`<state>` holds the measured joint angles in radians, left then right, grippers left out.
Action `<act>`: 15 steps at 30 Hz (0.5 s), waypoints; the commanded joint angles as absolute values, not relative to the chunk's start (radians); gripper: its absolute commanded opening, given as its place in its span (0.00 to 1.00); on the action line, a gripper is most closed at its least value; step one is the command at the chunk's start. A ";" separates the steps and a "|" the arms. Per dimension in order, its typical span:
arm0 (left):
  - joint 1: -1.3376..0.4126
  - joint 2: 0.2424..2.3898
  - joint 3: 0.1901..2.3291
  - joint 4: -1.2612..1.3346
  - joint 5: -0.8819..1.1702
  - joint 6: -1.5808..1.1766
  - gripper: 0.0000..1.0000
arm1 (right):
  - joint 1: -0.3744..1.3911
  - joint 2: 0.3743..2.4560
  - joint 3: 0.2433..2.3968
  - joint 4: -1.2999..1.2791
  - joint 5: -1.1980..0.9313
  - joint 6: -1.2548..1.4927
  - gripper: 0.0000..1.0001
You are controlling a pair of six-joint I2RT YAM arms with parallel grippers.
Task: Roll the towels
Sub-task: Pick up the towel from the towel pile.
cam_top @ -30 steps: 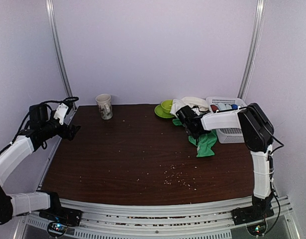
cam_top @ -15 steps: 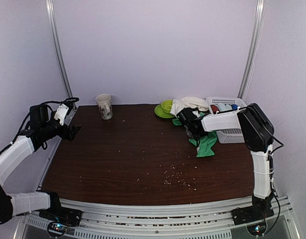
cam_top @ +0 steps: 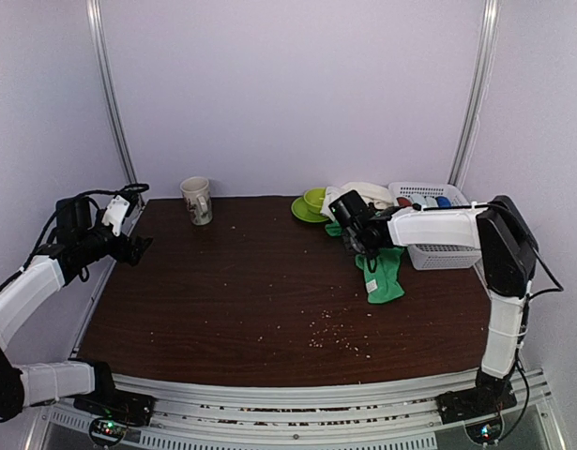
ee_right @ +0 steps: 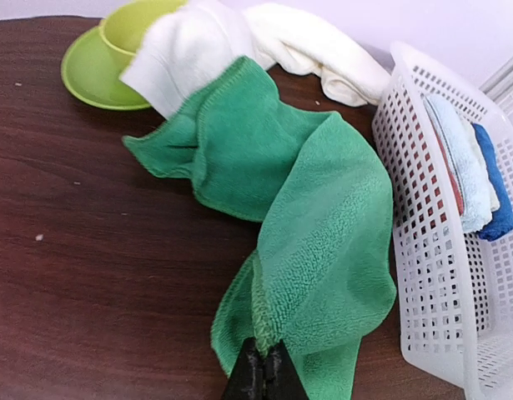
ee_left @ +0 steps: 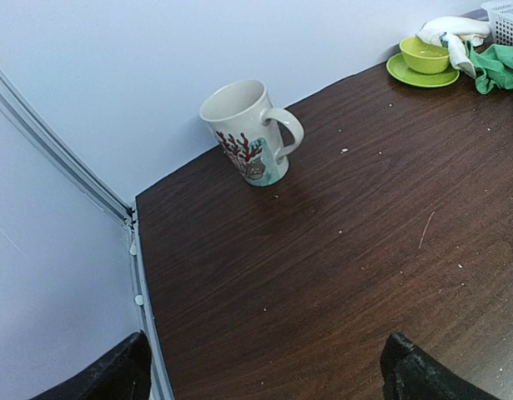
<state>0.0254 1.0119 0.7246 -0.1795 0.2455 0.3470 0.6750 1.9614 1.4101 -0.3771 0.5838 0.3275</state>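
The right end effector (ee_right: 262,368) is pinched shut on the near fold of the green towel (ee_right: 310,200), which trails far-left to the cream towel (ee_right: 231,42) on the counter (ee_right: 89,250). At right, a white basket (ee_right: 423,275) holds pale blue (ee_right: 456,158) and dark blue (ee_right: 494,196) rolls. The left end effector (ee_left: 264,379) hangs wide open.

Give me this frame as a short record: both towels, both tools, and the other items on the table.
green towel: bright green cloth towel, crumpled, unrolled, beside the white plastic mesh basket
white towel: cream-white cloth towel, bunched, overlapping the green one and the lime green bowl
right tool: shut on the green towel's edge
left tool: open, empty, near the table's left edge
other: patterned white ceramic mug; matching saucer under bowl; towel rolls in basket
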 commanded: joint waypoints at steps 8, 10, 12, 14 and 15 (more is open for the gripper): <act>0.029 1.015 0.725 -0.133 0.342 0.372 0.98 | 0.917 1.705 1.422 -0.338 0.258 0.134 0.00; 0.028 1.015 0.736 -0.143 0.380 0.379 0.98 | 0.973 1.684 1.456 -0.350 0.213 0.108 0.00; 0.028 1.011 0.747 -0.149 0.409 0.386 0.98 | 1.025 1.656 1.480 -0.351 0.174 0.087 0.00; 0.026 1.005 0.756 -0.150 0.432 0.390 0.98 | 1.056 1.616 1.491 -0.338 0.135 0.084 0.00; 0.023 0.999 0.759 -0.150 0.448 0.393 0.98 | 1.063 1.593 1.491 -0.332 0.119 0.090 0.00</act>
